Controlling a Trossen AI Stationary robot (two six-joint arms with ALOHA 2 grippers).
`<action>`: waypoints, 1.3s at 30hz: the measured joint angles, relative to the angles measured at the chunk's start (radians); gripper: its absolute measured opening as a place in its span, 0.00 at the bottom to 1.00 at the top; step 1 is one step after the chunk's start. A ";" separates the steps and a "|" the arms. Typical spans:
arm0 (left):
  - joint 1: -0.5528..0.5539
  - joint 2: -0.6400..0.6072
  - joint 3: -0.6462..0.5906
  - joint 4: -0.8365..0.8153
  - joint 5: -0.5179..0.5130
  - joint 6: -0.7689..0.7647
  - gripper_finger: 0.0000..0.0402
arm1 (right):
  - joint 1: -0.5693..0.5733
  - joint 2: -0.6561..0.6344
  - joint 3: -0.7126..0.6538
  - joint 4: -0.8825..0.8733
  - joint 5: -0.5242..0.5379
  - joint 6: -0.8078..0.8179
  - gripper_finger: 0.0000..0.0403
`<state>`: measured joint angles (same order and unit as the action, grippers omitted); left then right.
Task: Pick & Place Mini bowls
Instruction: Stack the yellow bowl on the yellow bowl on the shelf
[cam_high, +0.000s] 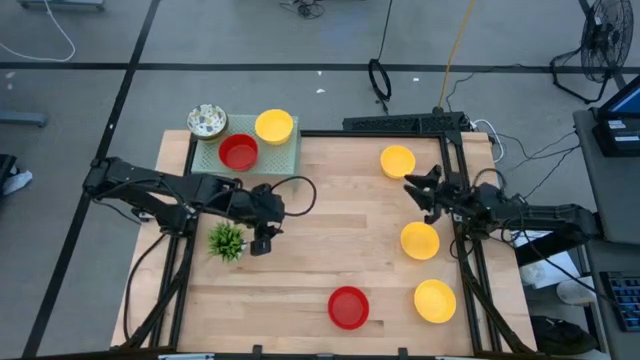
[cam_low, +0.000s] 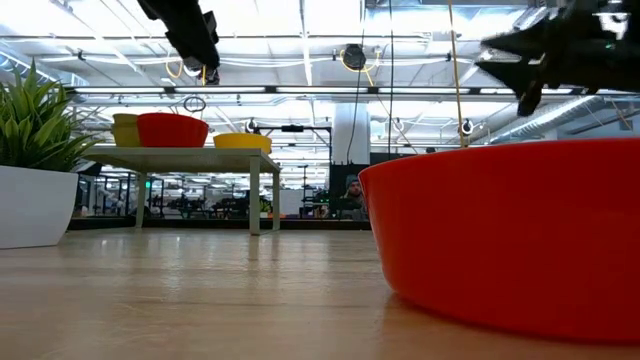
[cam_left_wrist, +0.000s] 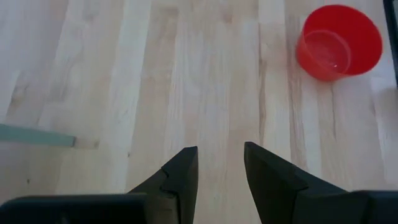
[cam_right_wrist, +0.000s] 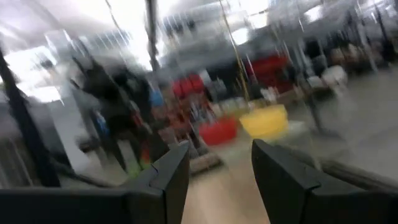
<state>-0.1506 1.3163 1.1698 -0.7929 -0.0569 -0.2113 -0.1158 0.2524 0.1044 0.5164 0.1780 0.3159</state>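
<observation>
Three mini bowls sit on the pale green rack (cam_high: 290, 155) at the far left: a red one (cam_high: 238, 152), a yellow one (cam_high: 274, 126) and a white speckled one (cam_high: 207, 121). On the table stand three yellow bowls (cam_high: 397, 161) (cam_high: 420, 240) (cam_high: 435, 301) and a red bowl (cam_high: 348, 307). My left gripper (cam_high: 262, 243) hangs open and empty above bare wood beside the plant; its wrist view shows the red bowl (cam_left_wrist: 339, 42) farther off. My right gripper (cam_high: 418, 195) is open and empty in the air between the two farther yellow bowls.
A small green plant (cam_high: 227, 241) in a white pot stands just left of my left gripper. A black frame runs along the table's far and right edges (cam_high: 455, 150). Bare wood lies across the table's middle (cam_high: 340, 220). In the low view the red bowl (cam_low: 510, 235) fills the foreground.
</observation>
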 joint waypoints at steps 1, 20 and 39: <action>0.001 0.000 0.000 0.008 -0.007 0.011 0.33 | 0.000 0.032 0.030 -0.019 0.004 -0.008 0.40; 0.032 0.000 0.001 0.050 -0.155 0.075 0.33 | -0.108 0.780 0.542 -0.640 0.187 -0.046 0.40; 0.039 0.000 0.001 0.040 -0.155 0.074 0.33 | -0.372 1.116 0.669 -0.795 0.157 0.089 0.40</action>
<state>-0.1116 1.3163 1.1706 -0.7525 -0.2119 -0.1371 -0.4878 1.3682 0.7734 -0.2788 0.3347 0.4044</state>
